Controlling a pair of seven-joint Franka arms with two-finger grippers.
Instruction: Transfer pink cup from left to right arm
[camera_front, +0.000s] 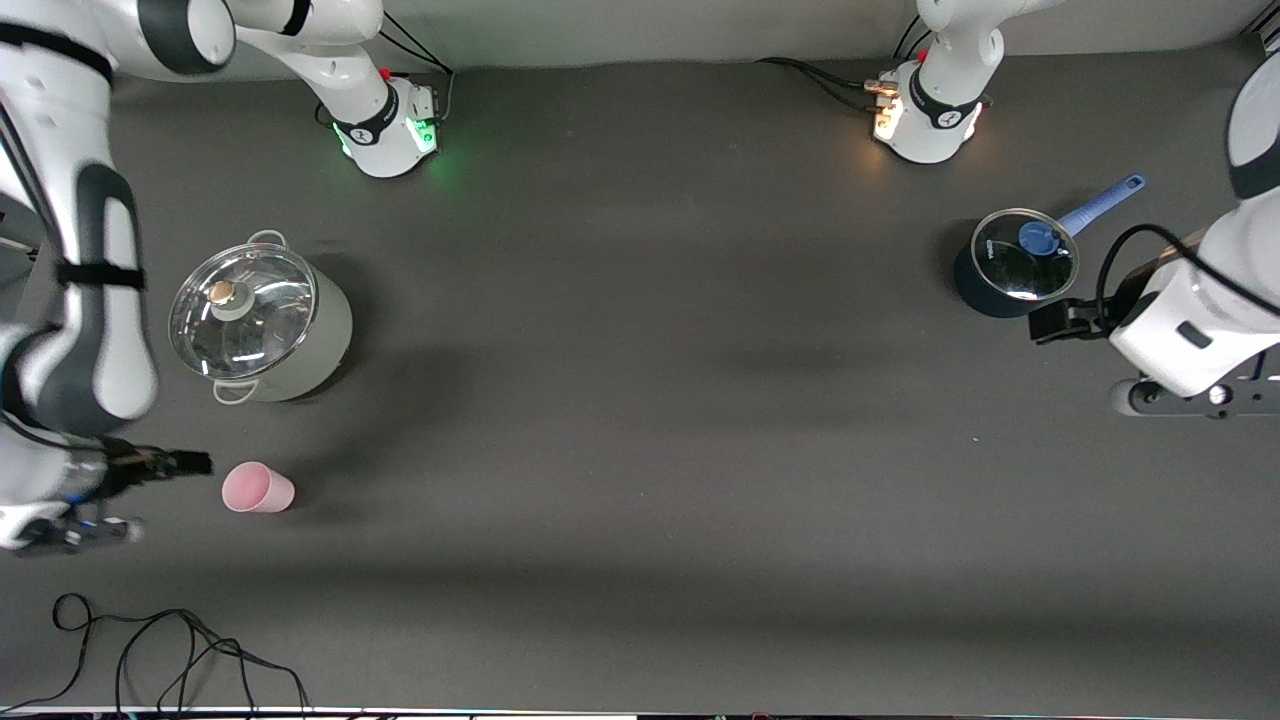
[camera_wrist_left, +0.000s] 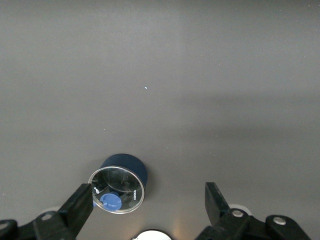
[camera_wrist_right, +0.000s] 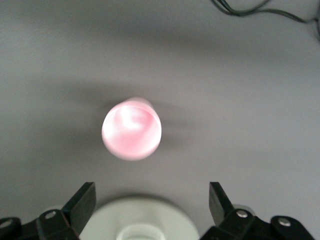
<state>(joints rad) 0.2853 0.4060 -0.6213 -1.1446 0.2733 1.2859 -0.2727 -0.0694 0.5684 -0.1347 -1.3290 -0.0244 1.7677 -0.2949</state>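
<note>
1. With its fingers spread wide and nothing between them, the right gripper hangs above the table at the right arm's end, and we see the pink cup standing free of both fingers in the right wrist view.
2. We locate the pink cup upright on the table, mouth up, just beside the right gripper and nearer to the front camera than the cream-white stockpot with its glass lid.
3. We judge the cup to be light, rigid plastic with a smooth, slightly tapered wall; it may tip or slide if nudged from one side.
4. We recommend gripping across the wall at mid-height or just below the rim, with both fingers meeting it together.
5. The right arm reaches low, its wrist camera looking down on the cup.
6. The left gripper is also spread and empty, waiting over the table at the left arm's end beside the blue saucepan.
</note>
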